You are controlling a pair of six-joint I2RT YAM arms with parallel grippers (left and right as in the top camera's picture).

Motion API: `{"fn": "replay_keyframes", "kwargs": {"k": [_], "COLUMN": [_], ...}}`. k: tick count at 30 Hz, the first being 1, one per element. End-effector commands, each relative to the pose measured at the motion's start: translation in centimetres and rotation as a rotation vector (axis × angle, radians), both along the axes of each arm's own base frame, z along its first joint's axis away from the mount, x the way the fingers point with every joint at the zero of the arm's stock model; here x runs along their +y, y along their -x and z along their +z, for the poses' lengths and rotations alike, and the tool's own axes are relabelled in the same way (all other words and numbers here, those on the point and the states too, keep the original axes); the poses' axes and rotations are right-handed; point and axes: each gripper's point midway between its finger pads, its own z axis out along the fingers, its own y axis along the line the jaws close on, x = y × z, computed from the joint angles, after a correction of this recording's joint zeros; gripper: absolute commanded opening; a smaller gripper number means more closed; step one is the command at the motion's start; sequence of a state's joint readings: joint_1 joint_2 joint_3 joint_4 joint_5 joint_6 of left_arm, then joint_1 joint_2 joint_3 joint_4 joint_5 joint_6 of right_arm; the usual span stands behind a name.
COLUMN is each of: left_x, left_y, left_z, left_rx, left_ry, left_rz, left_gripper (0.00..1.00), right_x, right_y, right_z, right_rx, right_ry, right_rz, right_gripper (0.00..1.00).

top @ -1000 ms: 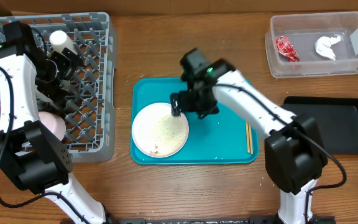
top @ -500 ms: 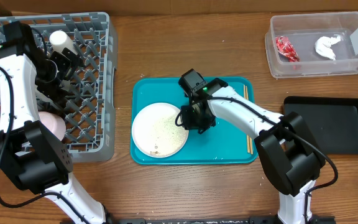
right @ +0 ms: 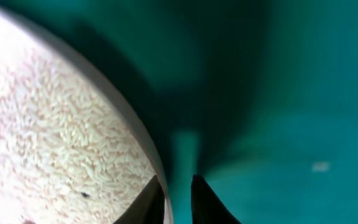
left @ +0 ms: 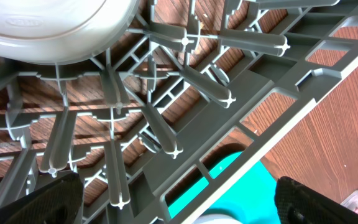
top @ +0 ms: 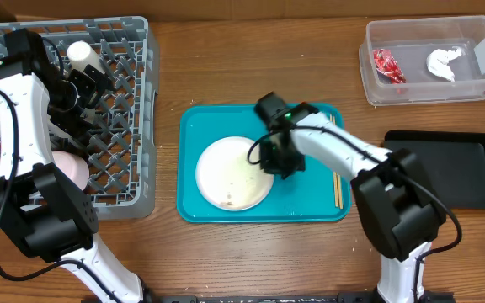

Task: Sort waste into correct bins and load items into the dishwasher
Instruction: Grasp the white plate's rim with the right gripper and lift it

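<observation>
The round white plate [top: 230, 172] lies on the teal serving tray [top: 310, 198], strewn with white rice grains [right: 61, 143]. My right gripper [top: 262, 157] is slightly open around the plate's right rim; in the right wrist view one finger sits on the rice side and the other outside the edge [right: 178, 180]. My left gripper [top: 78, 88] hangs open over the grey dishwasher rack [top: 133, 126], its fingers wide apart [left: 179, 205] above the lattice. A white cup [top: 81, 55] and a pinkish bowl [top: 74, 168] sit in the rack. The underside of a pale bowl [left: 55, 25] shows in the left wrist view.
Wooden chopsticks [top: 336, 185] lie along the teal tray's right side. The clear tub [top: 428, 84] at the back right holds a red wrapper [top: 387, 66] and a white tissue [top: 443, 63]. The black tray [top: 453, 168] sits in front of it.
My right gripper came down to the plate's right rim and narrowed around it, and the plate has slid a little to the right. The left arm has not moved.
</observation>
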State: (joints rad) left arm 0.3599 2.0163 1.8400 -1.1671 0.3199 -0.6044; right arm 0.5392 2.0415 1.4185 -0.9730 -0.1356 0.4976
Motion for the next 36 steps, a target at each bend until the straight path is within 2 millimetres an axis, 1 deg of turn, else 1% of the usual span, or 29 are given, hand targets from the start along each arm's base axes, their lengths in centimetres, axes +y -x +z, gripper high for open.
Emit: {"fn": "replay_keyframes", "kwargs": {"k": [1, 3, 6, 9, 11, 12, 13, 14, 15, 16, 17, 19, 20, 21, 23, 25, 27, 30, 33, 35, 36], "left_x": [-0.4, -0.4, -0.4, -0.4, -0.4, -0.4, -0.4, -0.4, -0.4, -0.4, -0.4, -0.4, -0.4, -0.4, -0.4, -0.4, -0.4, -0.4, -0.4, -0.4, -0.4], "left_y": [-0.3, -0.3, -0.3, -0.3, -0.3, -0.3, -0.3, -0.3, -0.3, -0.3, -0.3, -0.3, -0.3, -0.3, -0.3, -0.3, -0.3, -0.3, -0.3, -0.3, -0.3], "left_z": [-0.3, -0.3, -0.3, -0.3, -0.3, -0.3, -0.3, -0.3, -0.3, -0.3, -0.3, -0.3, -0.3, -0.3, -0.3, -0.3, -0.3, -0.3, -0.3, -0.3, -0.3], "left_rx": [0.009, 0.009, 0.009, 0.009, 0.009, 0.009, 0.009, 0.009, 0.009, 0.009, 0.009, 0.009, 0.009, 0.009, 0.009, 0.009, 0.009, 0.009, 0.009, 0.009, 0.009], "left_ry": [0.018, 0.018, 0.018, 0.018, 0.017, 0.018, 0.018, 0.017, 0.018, 0.017, 0.018, 0.017, 0.017, 0.018, 0.018, 0.018, 0.017, 0.018, 0.018, 0.017, 0.018], "left_rz": [0.006, 0.006, 0.006, 0.006, 0.006, 0.006, 0.006, 0.006, 0.006, 0.006, 0.006, 0.006, 0.006, 0.006, 0.006, 0.006, 0.006, 0.006, 0.006, 0.006, 0.006], "left_gripper": [1.00, 1.00, 1.00, 1.00, 1.00, 1.00, 1.00, 1.00, 1.00, 1.00, 1.00, 1.00, 1.00, 1.00, 1.00, 1.00, 1.00, 1.00, 1.00, 1.00, 1.00], "right_x": [-3.9, -5.3, -6.9, -7.7, -7.6, -7.3, -6.3, -4.9, -3.6, -2.3, -1.0, 1.0, 3.3, 4.6, 6.6, 8.1, 8.9, 9.6, 10.0, 9.7, 9.5], "right_y": [-2.0, -2.9, -4.3, -5.3, -5.5, -5.6, -5.4, -5.1, -4.7, -4.2, -3.7, -3.0, -2.3, -1.9, -1.3, -0.8, -0.2, 0.5, 1.1, 1.2, 1.1], "right_z": [0.2, 1.1, 3.3, 6.6, 8.6, 9.4, 10.4, 11.3, 11.9, 12.3, 12.4, 12.2, 11.8, 11.4, 10.6, 9.3, 7.9, 6.0, 4.0, 2.8, 2.4], "right_rx": [-0.008, -0.010, -0.035, -0.077, -0.101, -0.111, -0.125, -0.138, -0.146, -0.149, -0.149, -0.155, -0.172, -0.187, -0.223, -0.265, -0.299, -0.336, -0.350, -0.358, -0.361], "right_ry": [0.052, 0.051, 0.039, 0.018, 0.001, -0.014, -0.054, -0.112, -0.159, -0.195, -0.210, -0.221, -0.233, -0.236, -0.204, -0.124, -0.031, 0.090, 0.184, 0.248, 0.272], "right_rz": [-0.101, -0.132, -0.150, -0.140, -0.137, -0.134, -0.099, -0.039, 0.013, 0.056, 0.087, 0.135, 0.181, 0.215, 0.276, 0.334, 0.384, 0.443, 0.477, 0.467, 0.463], "right_gripper": [0.13, 0.12, 0.14, 0.29, 0.34, 0.36, 0.37, 0.43, 0.51, 0.56, 0.59, 0.59, 0.59, 0.61, 0.75, 0.84, 0.86, 0.87, 0.82, 0.78, 0.77]}}
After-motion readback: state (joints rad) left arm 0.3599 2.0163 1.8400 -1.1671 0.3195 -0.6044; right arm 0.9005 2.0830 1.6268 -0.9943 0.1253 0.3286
